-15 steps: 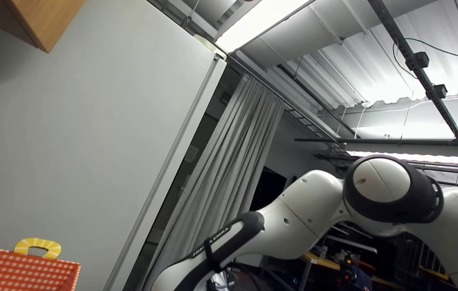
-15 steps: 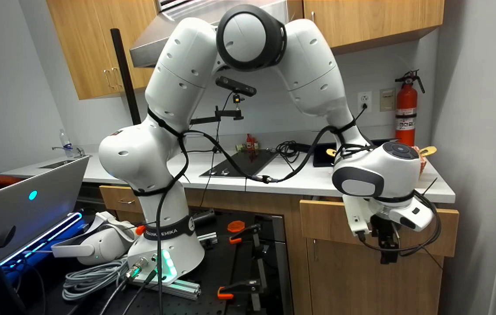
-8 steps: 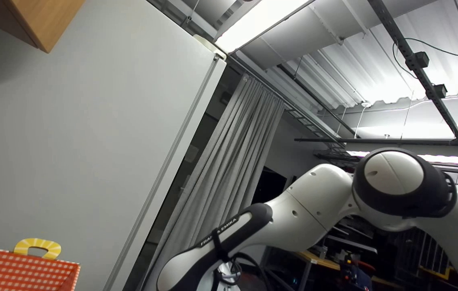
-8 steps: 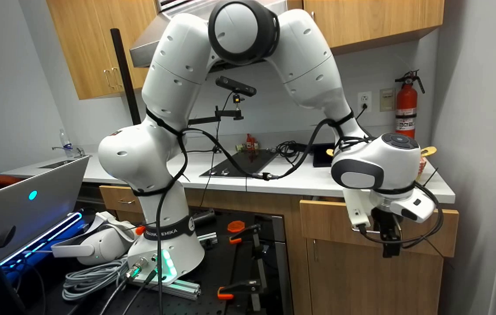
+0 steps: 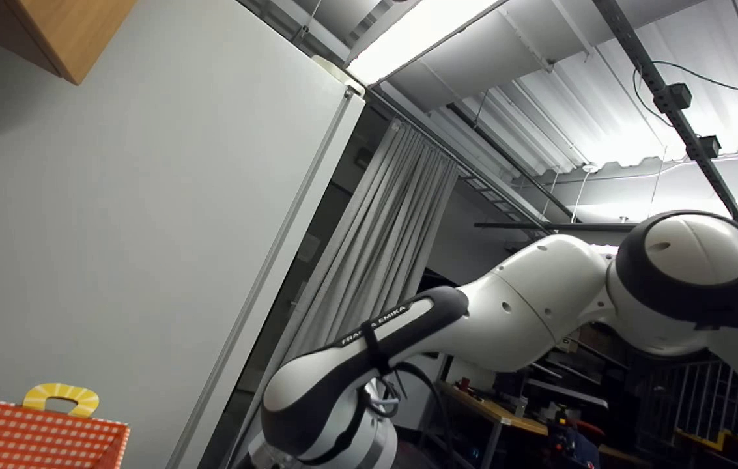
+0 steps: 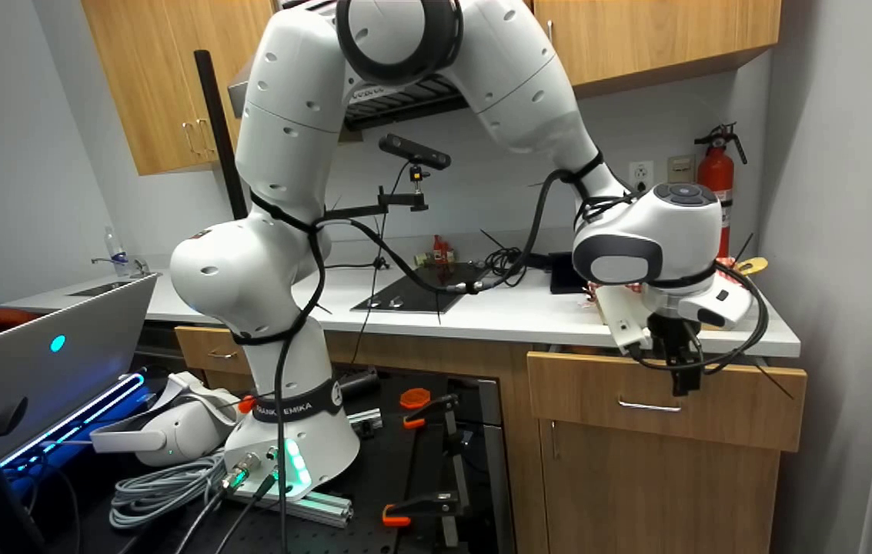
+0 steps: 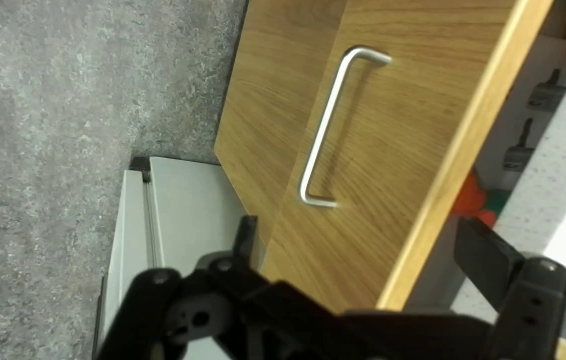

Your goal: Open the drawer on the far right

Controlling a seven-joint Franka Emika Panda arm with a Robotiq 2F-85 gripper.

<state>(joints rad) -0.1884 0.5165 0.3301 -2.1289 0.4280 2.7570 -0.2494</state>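
near the ajar drawer (image 7: pixel 402 150), black fingers (image 7: pixel 485 257) stand spread wide, clear of its metal handle (image 7: pixel 326 117).

In an exterior view the upper middle is blown out by a ceiling lamp (image 5: pixel 422 38), while in the wrist view the gripper (image 7: pixel 357 225) is blurred along the bottom and a soft shadow is cast by the handle (image 7: pixel 323 125).
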